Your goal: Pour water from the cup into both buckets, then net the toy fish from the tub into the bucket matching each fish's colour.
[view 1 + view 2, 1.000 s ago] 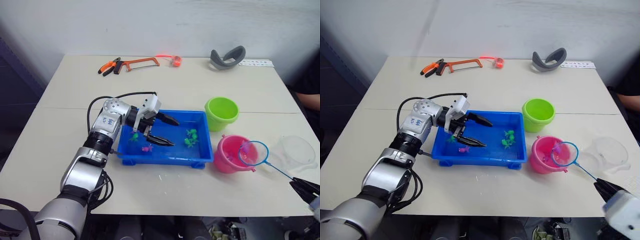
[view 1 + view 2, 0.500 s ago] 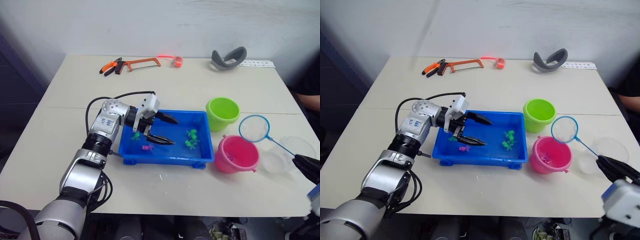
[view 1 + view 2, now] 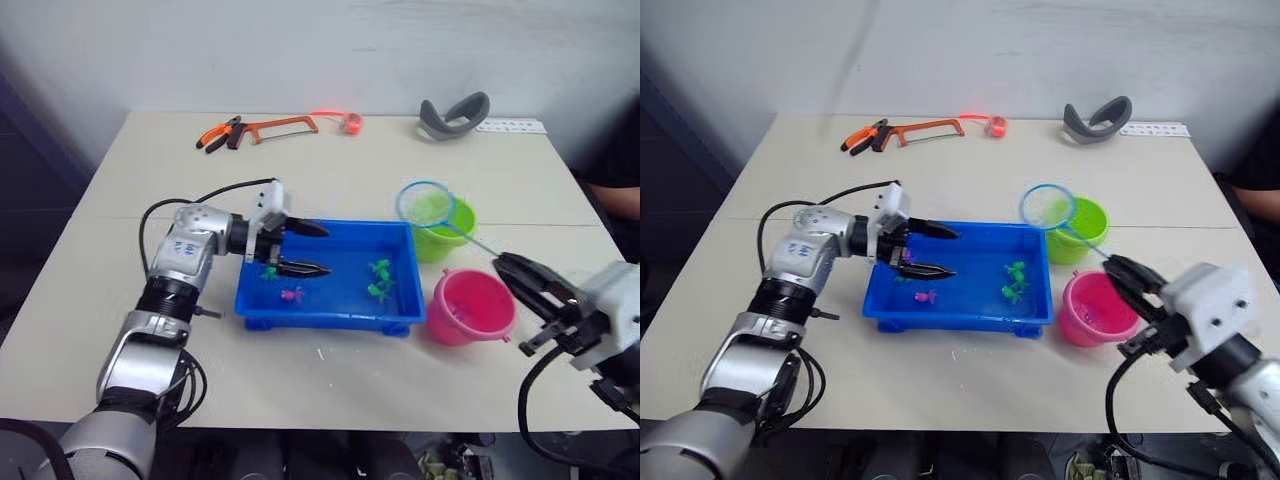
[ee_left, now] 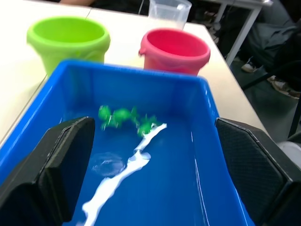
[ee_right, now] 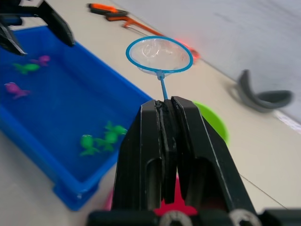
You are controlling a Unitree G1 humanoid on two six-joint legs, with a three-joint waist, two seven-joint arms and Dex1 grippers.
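My right end effector (image 3: 515, 268) is clamped on the thin handle of the net (image 3: 426, 204), whose blue hoop hangs above the green bucket (image 3: 450, 226) at its rim nearest the tub (image 3: 330, 313). My left end effector (image 3: 308, 248) has its fingers spread wide above the tub's left end, over the water. Green fish (image 3: 379, 279) cluster toward the tub's right side; a pink fish (image 3: 292, 294) lies near the front wall. The pink bucket (image 3: 472, 306) stands on the bench (image 3: 350, 170) just right of the tub. The clear cup (image 4: 169, 11) stands beyond it.
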